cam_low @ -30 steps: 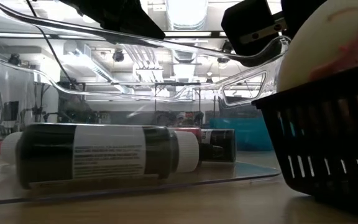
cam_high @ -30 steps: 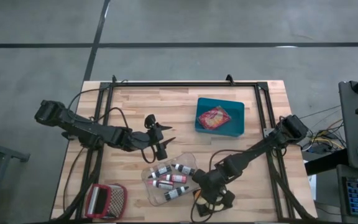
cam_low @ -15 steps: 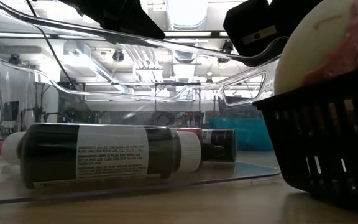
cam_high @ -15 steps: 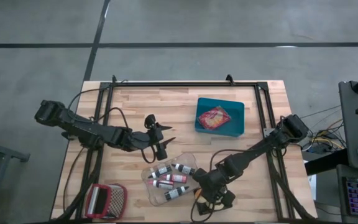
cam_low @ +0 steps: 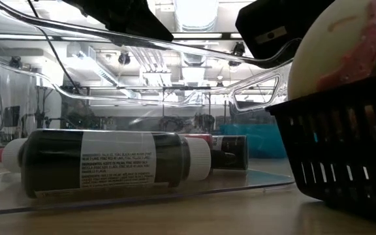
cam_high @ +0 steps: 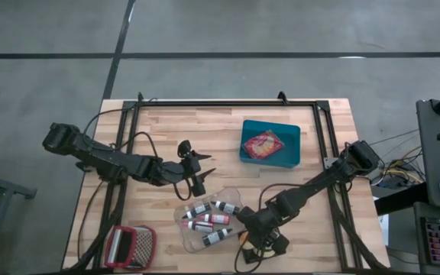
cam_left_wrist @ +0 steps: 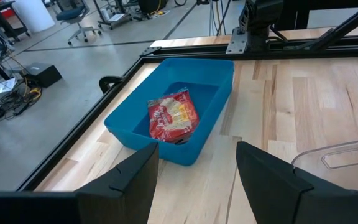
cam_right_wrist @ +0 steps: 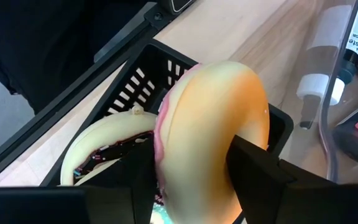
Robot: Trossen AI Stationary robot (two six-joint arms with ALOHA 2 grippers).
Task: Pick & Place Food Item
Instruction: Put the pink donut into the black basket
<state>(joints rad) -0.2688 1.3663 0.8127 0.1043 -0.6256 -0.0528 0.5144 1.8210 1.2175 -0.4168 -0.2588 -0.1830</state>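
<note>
- A red-framed metal grater (cam_high: pixel 130 246) lies at the near left corner of the pale wooden desk (cam_high: pixel 220 137).
- The left gripper (cam_high: pixel 202 174) hovers over the desk's middle, jaws spread and holding nothing.
- A clear plastic tray (cam_high: pixel 206 218) sits just beside it, holding dark bottles with white labels and caps (cam_low: pixel 106 163) lying on their sides.
- The right gripper (cam_right_wrist: pixel 191 168) reaches down into a black slotted plastic basket (cam_right_wrist: pixel 135 87) at the desk's near edge, right of the tray.
- Its jaws sit on either side of a cream doughnut with pink icing (cam_right_wrist: pixel 213 124), which stands on edge in the basket; whether they pinch it I cannot tell.
- A blue plastic bin (cam_high: pixel 270 143) holding a red and yellow snack packet (cam_left_wrist: pixel 171 116) stands towards the far right.
</note>
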